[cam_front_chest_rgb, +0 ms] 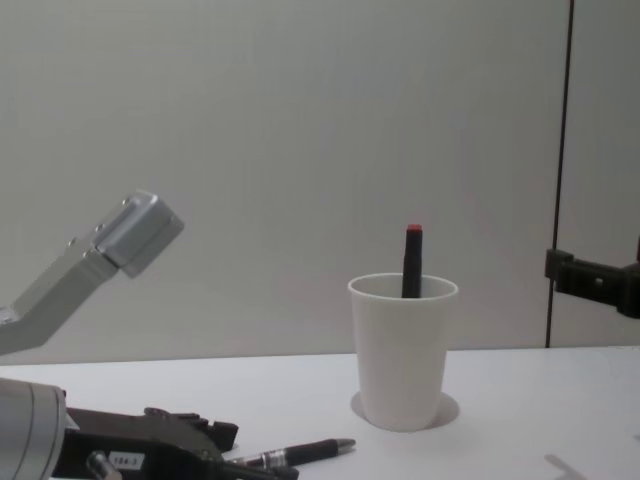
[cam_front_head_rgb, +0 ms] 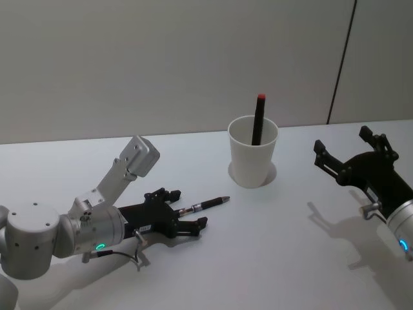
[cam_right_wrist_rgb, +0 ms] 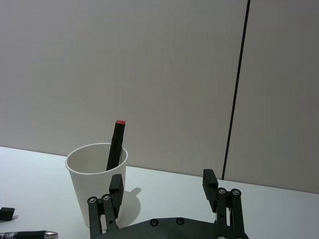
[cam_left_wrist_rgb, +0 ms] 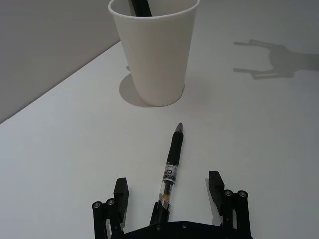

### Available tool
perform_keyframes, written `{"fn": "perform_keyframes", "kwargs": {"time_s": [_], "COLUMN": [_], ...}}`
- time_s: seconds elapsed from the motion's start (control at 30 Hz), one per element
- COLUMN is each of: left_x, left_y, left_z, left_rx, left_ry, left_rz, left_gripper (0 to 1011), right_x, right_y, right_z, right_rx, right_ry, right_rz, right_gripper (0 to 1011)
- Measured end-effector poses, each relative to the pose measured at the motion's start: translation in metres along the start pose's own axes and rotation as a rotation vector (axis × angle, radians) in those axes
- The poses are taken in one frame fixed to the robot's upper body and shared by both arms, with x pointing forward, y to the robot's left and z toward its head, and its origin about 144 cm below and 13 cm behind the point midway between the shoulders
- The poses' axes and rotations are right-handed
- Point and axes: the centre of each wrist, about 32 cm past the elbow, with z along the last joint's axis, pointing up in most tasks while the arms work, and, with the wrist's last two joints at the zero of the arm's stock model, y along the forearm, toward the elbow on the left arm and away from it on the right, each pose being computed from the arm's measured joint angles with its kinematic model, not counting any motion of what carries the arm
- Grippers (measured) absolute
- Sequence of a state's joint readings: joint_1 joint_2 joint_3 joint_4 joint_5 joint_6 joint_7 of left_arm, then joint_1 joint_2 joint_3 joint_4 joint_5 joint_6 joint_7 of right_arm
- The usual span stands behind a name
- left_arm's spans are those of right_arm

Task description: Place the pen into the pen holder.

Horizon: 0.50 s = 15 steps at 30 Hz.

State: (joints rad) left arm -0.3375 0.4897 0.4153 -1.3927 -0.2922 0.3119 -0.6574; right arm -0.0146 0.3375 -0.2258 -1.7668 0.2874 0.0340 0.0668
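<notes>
**Pen holder** [cam_front_head_rgb: 253, 152]: white paper cup, upright on the white table [cam_front_head_rgb: 290, 258]. All places below are taken from it.

**Marker** [cam_front_head_rgb: 259, 119]: black stick with a red end, standing inside the pen holder and leaning on its rim. The red end rises above the rim.

**Pen** [cam_left_wrist_rgb: 172, 164]: black grip, clear barrel with a printed label. It lies flat on the table, outside the pen holder, to the holder's left and on the side nearer my body. Its metal tip points toward the holder's base and stops short of it.

**My left gripper** [cam_front_head_rgb: 190, 208]: low over the table, left of the pen holder and nearer my body. The fingers are spread wide, one on each side of the pen's rear end. Neither finger touches the barrel, so I have nothing clamped.

**My right gripper** [cam_front_head_rgb: 342, 141]: raised off the table, right of the pen holder and apart from it, facing it. The fingers are spread wide with nothing between them.
</notes>
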Motion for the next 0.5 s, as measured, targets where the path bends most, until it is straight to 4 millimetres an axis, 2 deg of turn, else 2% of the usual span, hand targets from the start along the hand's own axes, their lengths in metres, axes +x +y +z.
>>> {"fn": "perform_keyframes", "kwargs": {"time_s": [0.13, 0.3, 0.5], "left_x": [-0.0001, -0.0002, -0.0003], "left_y": [-0.0003, -0.0007, -0.0009], "left_z": [-0.0001, -0.0001, 0.0], "left_rx": [0.001, 0.003, 0.003], "left_ry": [-0.001, -0.002, -0.003], "left_rz": [0.003, 0.007, 0.009], "left_gripper": [1001, 931, 767], "right_x": [0.0, 0.0, 0.0], "right_y": [0.0, 0.0, 0.0], "right_z": [0.0, 0.0, 0.0], "right_rx": [0.0, 0.0, 0.0], "right_ry": [0.0, 0.0, 0.0], "right_rz": [0.0, 0.0, 0.0], "right_gripper": [1001, 1001, 1001]}}
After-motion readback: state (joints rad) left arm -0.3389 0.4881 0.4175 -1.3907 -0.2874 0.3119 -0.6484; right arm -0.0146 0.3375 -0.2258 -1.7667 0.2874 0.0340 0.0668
